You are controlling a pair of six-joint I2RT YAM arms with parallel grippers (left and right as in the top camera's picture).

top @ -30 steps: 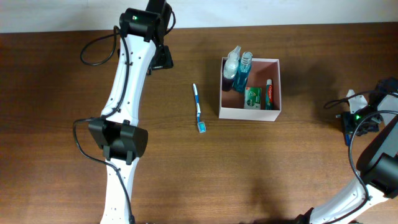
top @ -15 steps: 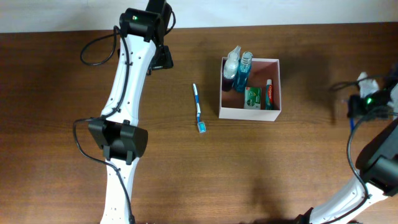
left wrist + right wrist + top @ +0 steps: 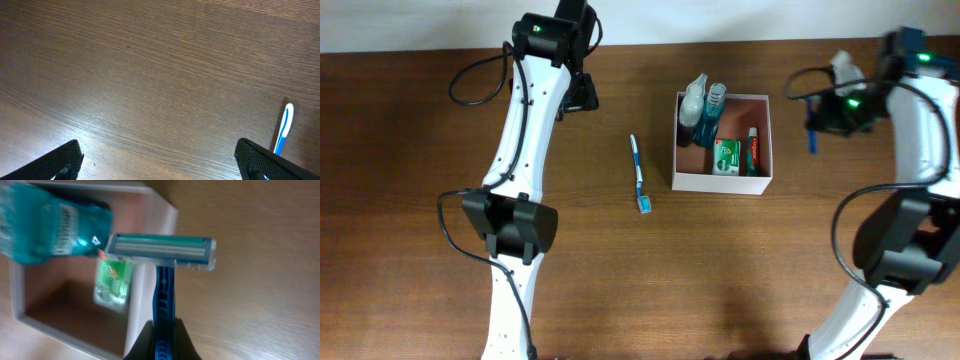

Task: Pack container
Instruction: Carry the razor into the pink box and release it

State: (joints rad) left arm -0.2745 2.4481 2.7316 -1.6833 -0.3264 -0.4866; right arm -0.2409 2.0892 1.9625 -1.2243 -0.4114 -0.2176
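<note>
Right gripper [image 3: 162,332], clamped on the one razor [image 3: 160,250], now just right of container [image 3: 722,183]; was at right edge.
Left gripper [image 3: 160,162] fingers spread wide, far left. Container mid-table holds two bottles [image 3: 712,112], one green packet [image 3: 725,156], one tube [image 3: 753,150]; one toothbrush [image 3: 639,175] to its left.

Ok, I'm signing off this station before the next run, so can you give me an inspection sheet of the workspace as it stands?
Surface: brown wooden table, no spills seen.
Job's things: container upright, holding a clear bottle, a blue bottle, a green packet and a red tube; toothbrush lying on the table left of it; razor held to its right.
Clutter: nothing seen.
Grippers: left gripper open, empty; right gripper shut on the razor's handle.
Cables: black loops along both arms, clear of the things.
Surroundings: pale strip beyond the table's far edge.
</note>
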